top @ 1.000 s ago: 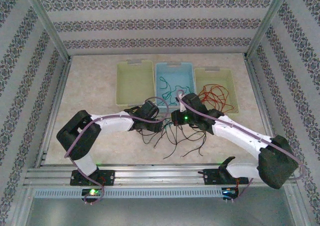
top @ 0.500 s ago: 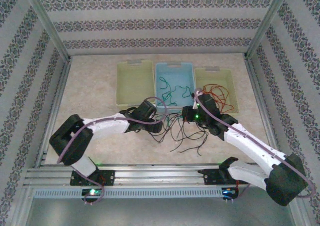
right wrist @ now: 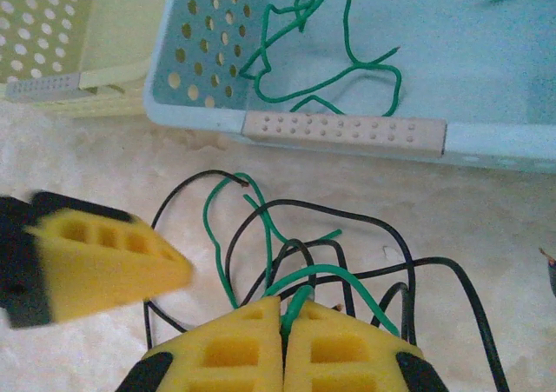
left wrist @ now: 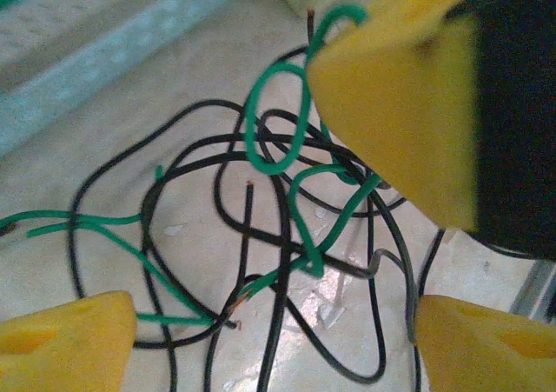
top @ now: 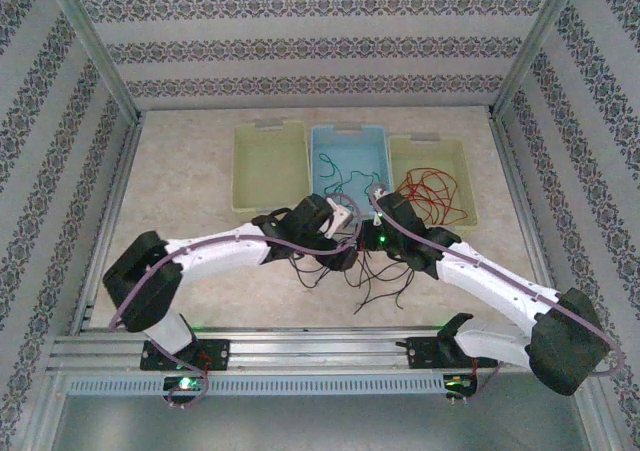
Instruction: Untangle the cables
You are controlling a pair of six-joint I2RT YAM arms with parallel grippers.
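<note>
Just before the blue bin, the right claw pinches a green cable — left claw spread wide over black cables.

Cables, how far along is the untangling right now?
Partly done. Done: green cables lie in the blue bin, red cables in the right-hand bin. In hand: the right tool is shut on a green cable from the table pile, the left tool open over it. Left: black cables knotted with green strands on the table.
</note>
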